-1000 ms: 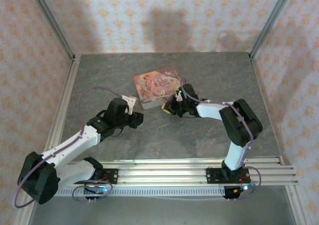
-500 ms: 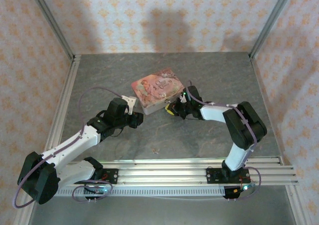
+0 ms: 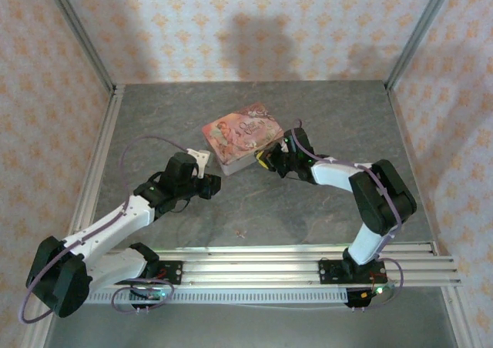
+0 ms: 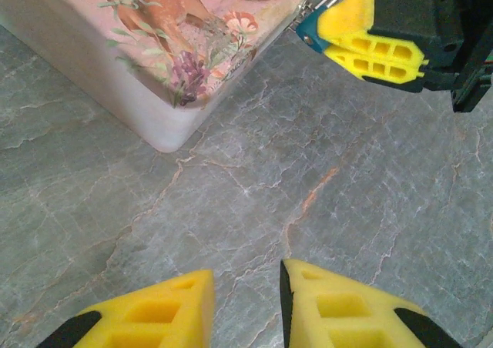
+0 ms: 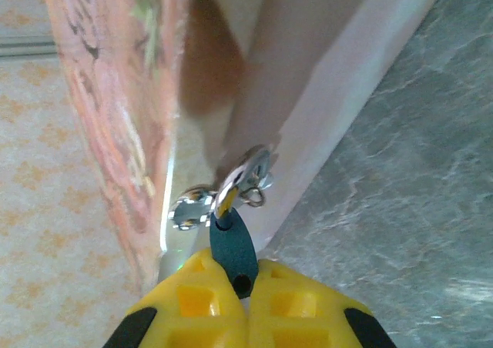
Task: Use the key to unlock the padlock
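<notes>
1. So, the padlock [image 5: 233,244] is pinched by its teal body between the yellow fingers of the right gripper [image 5: 240,275], which is clamped tight on it.
2. Its silvery shackle [image 5: 245,171] sits up against the metal clasp on the side of the pink floral tin [image 5: 115,94], near the middle of the table [image 3: 323,125].
3. The left gripper [image 4: 246,286] hovers low over the grey stone surface just short of the tin's near corner. Its fingers are a little apart with nothing between them.
4. There's a tiny pale speck [image 3: 241,233] on the table near the front rail [image 3: 293,267]. It could be the key, but it's too small to tell.
</notes>
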Controlling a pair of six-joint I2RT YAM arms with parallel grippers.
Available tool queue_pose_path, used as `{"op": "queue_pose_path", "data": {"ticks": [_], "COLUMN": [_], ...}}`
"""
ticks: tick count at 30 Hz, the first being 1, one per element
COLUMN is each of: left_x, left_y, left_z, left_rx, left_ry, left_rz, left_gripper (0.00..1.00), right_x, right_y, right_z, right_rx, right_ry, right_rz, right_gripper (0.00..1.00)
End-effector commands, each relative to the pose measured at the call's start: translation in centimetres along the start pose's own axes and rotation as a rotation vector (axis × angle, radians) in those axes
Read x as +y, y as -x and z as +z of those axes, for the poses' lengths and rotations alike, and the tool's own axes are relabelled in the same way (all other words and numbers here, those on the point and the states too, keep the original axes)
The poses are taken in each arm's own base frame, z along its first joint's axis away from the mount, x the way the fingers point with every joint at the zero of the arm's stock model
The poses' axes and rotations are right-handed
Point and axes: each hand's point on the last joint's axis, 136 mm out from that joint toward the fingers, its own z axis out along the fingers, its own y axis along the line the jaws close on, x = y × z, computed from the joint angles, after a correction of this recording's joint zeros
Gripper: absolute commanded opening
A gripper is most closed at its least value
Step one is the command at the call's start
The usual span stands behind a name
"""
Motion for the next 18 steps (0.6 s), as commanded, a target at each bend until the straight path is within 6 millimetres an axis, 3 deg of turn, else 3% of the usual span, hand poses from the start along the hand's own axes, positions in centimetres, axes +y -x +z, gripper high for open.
{"op": "queue_pose_path", "data": {"ticks": [1,6,12,16,18], "left_x": [1.1,1.9,2.6,2.7,2.8], "left_y": [0.2,0.7,0.8,0.9,1.0], "left_z": [-0.7,-1.0,-0.9,-1.1,-1.4], "left_rx": [-0.022,-0.046,-0.030,-0.018,-0.013], "left_ry": [0.052,0.093,0.134,0.149,0.159], "left_rz": [0.005,-0.005,-0.028,-0.034,-0.031], "left_gripper": [0.29,0.33,0.37,0.38,0.39], "right_x": [-1.2,-2.3,-5.8,-7.5,-7.3], "right_y": [-0.6,-5.4,-12.5,-12.9,-12.1], "right_z": [-2.0,-4.2,-4.1,-4.4,-5.0], "right_rx": [-0.037,0.087,0.308,0.304,0.265], "right_ry": [-0.070,-0.162,-0.235,-0.275,-0.299], "right_rz": [-0.092,-0.332,-0.473,-0.494,-0.531], "right_gripper": [0.00,0.00,0.07,0.15,0.27]}}
